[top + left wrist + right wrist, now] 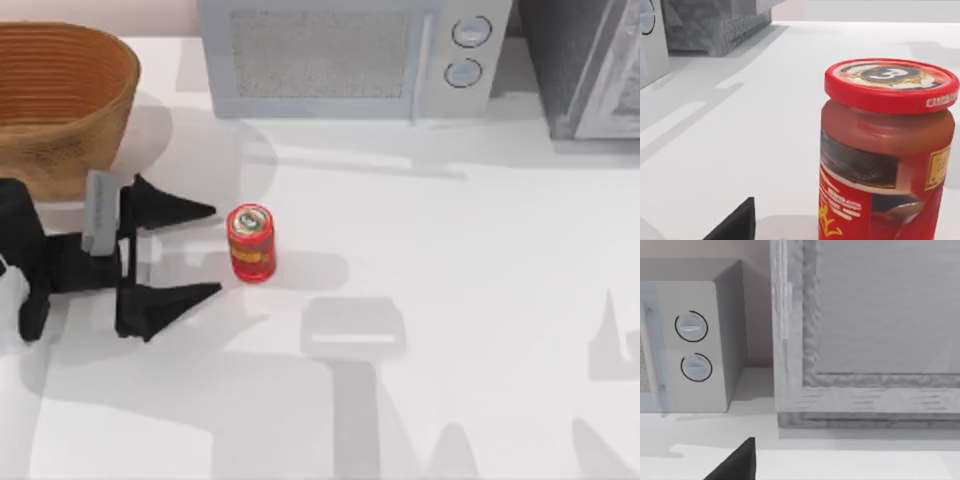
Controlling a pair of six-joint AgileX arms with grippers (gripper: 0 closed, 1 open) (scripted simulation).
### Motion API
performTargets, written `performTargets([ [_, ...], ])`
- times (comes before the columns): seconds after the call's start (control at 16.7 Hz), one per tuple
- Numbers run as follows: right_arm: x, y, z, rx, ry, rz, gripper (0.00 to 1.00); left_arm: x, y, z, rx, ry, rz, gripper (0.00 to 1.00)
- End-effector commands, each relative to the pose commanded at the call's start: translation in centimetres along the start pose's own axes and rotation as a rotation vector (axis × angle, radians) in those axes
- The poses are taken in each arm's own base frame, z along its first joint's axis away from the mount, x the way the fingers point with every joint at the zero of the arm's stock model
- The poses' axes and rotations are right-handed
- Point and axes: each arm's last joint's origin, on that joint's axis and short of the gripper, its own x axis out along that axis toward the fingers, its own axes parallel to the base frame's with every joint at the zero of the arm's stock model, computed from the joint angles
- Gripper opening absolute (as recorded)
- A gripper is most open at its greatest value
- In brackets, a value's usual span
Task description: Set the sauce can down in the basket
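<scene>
The left gripper (205,250) lies low at the worktop's (450,250) nine o'clock side, its fingers (185,212) spread wide and released, tips pointing toward three o'clock. Just beyond the tips, untouched, the sauce can (250,243) stands upright on the worktop; the left wrist view has it close up (887,150), red lid on top. The basket (60,100) sits toward eleven o'clock, well apart from the can. A microwave (345,55) stands at twelve o'clock. In the right wrist view one dark fingertip (737,462) shows; whether the right fingers are spread I cannot tell.
</scene>
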Motion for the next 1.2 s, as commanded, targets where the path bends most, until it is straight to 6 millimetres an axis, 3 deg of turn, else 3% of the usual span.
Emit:
performTargets([
  [0.3, 0.0, 0.0, 0.0, 0.000, 0.000, 0.000, 1.00, 0.9, 0.2, 0.3, 0.000, 0.001, 0.000, 1.00],
  [0.72, 0.0, 0.0, 0.0, 0.000, 0.000, 0.000, 1.00, 6.5, 0.1, 0.1, 0.000, 0.000, 0.000, 1.00],
  [1.02, 0.0, 0.0, 0.0, 0.000, 0.000, 0.000, 1.00, 7.0, 0.0, 0.0, 0.000, 0.000, 0.000, 1.00],
  [1.2, 0.0, 0.0, 0.0, 0.000, 0.000, 0.000, 1.00, 7.0, 0.0, 0.0, 0.000, 0.000, 0.000, 0.77],
])
